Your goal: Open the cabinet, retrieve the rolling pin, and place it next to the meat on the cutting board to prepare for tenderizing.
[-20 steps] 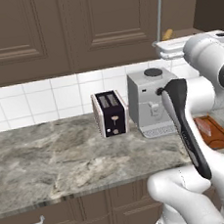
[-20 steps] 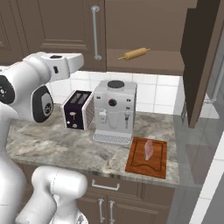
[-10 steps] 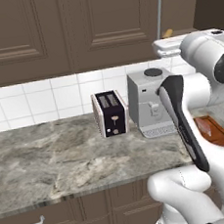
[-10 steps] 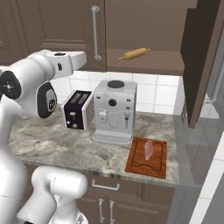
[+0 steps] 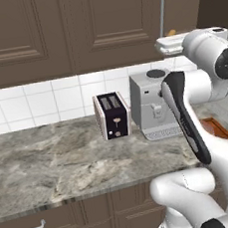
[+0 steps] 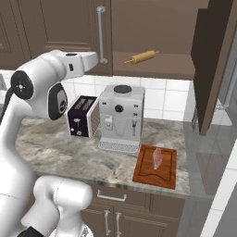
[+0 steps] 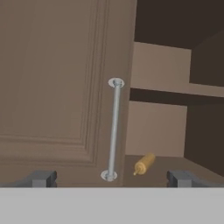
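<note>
Your wide-open gripper before the tan wooden rolling pin, which lies in full view in the dark brown cabinet.

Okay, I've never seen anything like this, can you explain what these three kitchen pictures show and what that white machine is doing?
It's a rendered kitchen. The white machine is a robot arm on a driving base. Two pictures look over it from behind, left and right; the third looks out from its hand. On the counter stand a toaster and coffee machine, beside a cutting board holding meat. The cabinet is open on the right; a rolling pin lies inside. The tool is open and holds nothing.
</note>
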Robot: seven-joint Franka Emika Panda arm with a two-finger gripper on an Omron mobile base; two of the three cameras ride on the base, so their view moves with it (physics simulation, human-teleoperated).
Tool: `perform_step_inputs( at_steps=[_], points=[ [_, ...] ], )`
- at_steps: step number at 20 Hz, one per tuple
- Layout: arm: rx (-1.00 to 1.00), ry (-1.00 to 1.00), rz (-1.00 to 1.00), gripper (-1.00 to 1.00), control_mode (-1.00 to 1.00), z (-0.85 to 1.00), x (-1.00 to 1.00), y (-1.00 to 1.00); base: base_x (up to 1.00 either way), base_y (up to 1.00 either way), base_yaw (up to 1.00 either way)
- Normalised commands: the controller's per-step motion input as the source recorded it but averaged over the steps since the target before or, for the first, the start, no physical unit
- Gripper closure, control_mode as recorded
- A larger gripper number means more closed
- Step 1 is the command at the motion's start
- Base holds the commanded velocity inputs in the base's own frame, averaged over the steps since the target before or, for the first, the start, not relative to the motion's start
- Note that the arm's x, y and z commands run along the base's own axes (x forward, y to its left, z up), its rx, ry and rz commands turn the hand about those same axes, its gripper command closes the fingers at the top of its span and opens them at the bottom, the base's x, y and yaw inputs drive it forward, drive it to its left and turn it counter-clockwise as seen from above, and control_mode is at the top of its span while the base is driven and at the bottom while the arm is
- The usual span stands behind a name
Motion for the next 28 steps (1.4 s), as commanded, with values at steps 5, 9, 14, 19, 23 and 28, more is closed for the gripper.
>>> perform_step_inputs(
  at_steps=[5, 9, 14, 19, 23, 28],
  points=[
    [0.0, 0.02, 0.0, -1.0, -1.0, 0.0, 0.4, -0.01, 0.0, 0.0, 0.0],
    [0.0, 0.04, 0.0, -1.0, -1.0, 0.0, 0.5, 0.0, 0.0, 0.0, 0.0],
    [0.0, 0.01, 0.0, -1.0, -1.0, 0.0, 0.44, -0.02, 0.0, 0.0, 0.0],
    [0.0, 0.0, 0.0, -1.0, -1.0, 0.0, 0.34, -0.05, 0.0, 0.0, 0.0],
    [0.0, 0.0, 0.0, -1.0, -1.0, 0.0, 0.3, -0.06, 0.0, 0.0, 0.0],
    [0.0, 0.0, 0.0, -1.0, -1.0, 0.0, 0.24, -0.14, 0.0, 0.0, 0.0]
  ],
)
